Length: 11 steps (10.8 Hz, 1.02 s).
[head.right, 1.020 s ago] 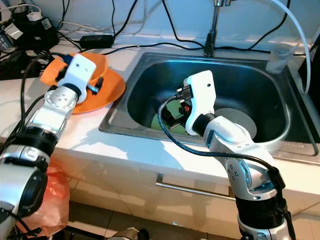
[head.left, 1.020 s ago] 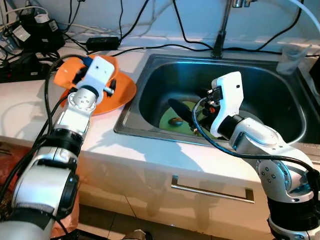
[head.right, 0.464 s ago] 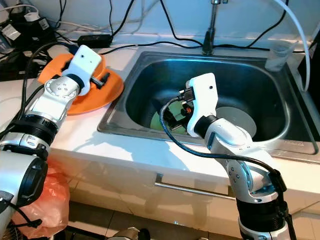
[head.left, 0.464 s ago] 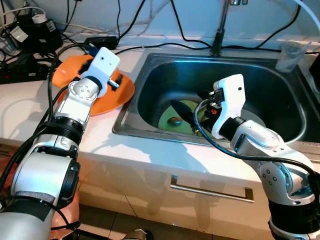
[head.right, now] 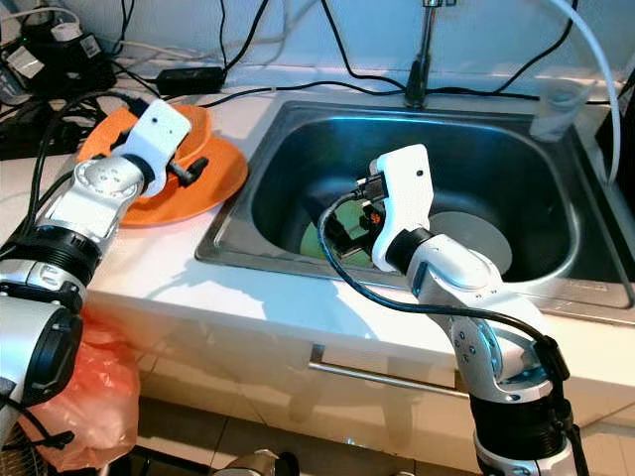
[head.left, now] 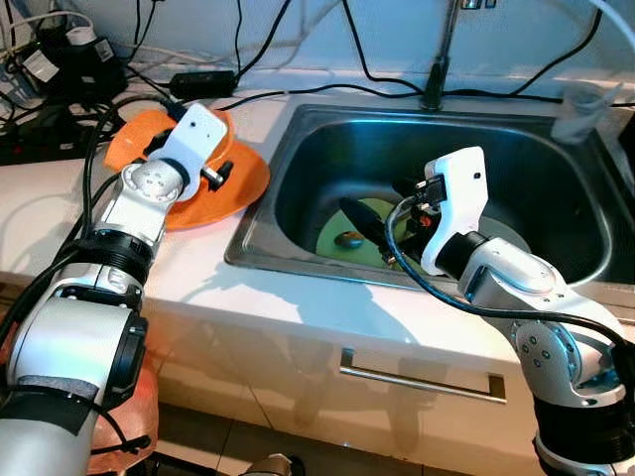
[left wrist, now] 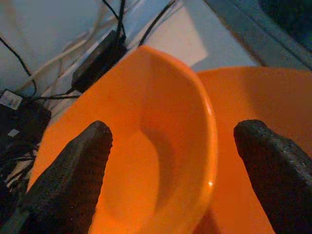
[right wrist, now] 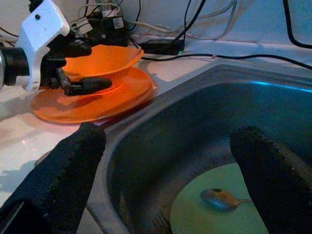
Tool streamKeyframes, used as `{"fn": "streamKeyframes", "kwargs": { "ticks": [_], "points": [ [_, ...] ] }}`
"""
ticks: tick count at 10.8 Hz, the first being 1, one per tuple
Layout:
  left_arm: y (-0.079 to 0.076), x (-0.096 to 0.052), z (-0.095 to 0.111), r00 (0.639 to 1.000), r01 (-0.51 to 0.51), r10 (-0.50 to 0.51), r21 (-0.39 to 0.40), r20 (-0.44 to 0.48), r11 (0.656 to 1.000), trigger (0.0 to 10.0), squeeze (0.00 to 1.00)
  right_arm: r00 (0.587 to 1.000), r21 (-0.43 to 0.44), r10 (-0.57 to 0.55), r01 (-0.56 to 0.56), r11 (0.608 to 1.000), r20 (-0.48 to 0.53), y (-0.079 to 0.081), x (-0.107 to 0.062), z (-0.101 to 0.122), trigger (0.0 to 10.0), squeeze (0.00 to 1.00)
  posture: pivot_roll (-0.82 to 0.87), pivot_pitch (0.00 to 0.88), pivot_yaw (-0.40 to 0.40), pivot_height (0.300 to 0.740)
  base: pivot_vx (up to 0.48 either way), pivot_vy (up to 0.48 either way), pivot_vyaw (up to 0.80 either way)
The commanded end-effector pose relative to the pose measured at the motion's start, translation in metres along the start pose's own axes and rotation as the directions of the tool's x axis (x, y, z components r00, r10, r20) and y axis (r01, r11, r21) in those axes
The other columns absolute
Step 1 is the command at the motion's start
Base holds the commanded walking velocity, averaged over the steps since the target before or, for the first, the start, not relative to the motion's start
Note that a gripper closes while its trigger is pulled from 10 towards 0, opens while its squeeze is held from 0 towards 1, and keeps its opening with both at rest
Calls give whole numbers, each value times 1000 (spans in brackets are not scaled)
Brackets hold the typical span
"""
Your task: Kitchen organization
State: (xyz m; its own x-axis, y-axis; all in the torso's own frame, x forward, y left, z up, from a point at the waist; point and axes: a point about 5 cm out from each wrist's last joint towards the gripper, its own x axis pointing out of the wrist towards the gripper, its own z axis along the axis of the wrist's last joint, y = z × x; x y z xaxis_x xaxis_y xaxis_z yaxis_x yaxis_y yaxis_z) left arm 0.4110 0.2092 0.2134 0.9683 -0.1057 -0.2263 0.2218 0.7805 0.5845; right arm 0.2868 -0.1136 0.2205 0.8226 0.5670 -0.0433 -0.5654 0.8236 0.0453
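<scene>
With fingers spread, the left claw (left wrist: 165, 165) straddles the orange bowl (left wrist: 146, 146) stacked on the orange plate (head.left: 243, 183) on the surface at ten o'clock; seemingly light, rigid, slick plastic, best pinched at its rim.

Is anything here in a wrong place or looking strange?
Nothing is spilled or broken. One oddity: an orange bowl sits tilted on the orange plate by the sink. A spoon lies on the green plate in the sink.
</scene>
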Motion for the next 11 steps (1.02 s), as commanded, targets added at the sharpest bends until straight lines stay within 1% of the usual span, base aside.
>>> {"fn": "streamKeyframes", "kwargs": {
  "ticks": [1, 3, 4, 5, 6, 7, 11],
  "points": [
    [1, -1, -9, 999, 17, -16, 12, -31, 1000, 10000, 0, 1000, -12, 3, -3, 1000, 15, 2, -4, 5, 10000, 0, 2, 71, 113, 740, 0, 0, 0],
    [-3, -2, -20, 999, 23, -23, -10, -41, 1000, 10000, 0, 1000, -11, 5, -5, 1000, 14, 3, -5, 6, 10000, 0, -5, 85, 112, 740, 0, 0, 0],
    [-7, -3, -30, 999, 9, -12, -50, -50, 999, 10000, 0, 1000, -7, 4, -4, 1000, 8, 4, -7, 4, 10000, 0, -12, 91, 114, 740, 0, 0, 0],
    [-9, -3, -34, 998, 5, -9, -62, -56, 998, 9961, 0, 1000, -7, 3, -3, 1000, 6, 4, -8, 4, 10000, 0, -20, 97, 117, 740, 0, 0, 0],
    [-10, -3, -36, 998, 1, -5, -77, -56, 997, 235, 0, 1000, -6, -4, 4, 1000, 4, 4, -10, 4, 10000, 0, -30, 98, 121, 740, 0, 0, 0],
    [-11, -3, -36, 998, 2, -7, -81, -56, 997, 0, 0, 1000, -5, -10, 10, 1000, 1, 4, -12, 3, 10000, 0, -32, 98, 123, 740, 0, 0, 0],
    [-12, -4, -38, 999, -2, -1, -71, -54, 997, 0, 0, 1000, -6, -23, 23, 1000, -2, 3, -14, 3, 10000, 0, -39, 97, 125, 740, 0, 0, 0]
  ]
}}
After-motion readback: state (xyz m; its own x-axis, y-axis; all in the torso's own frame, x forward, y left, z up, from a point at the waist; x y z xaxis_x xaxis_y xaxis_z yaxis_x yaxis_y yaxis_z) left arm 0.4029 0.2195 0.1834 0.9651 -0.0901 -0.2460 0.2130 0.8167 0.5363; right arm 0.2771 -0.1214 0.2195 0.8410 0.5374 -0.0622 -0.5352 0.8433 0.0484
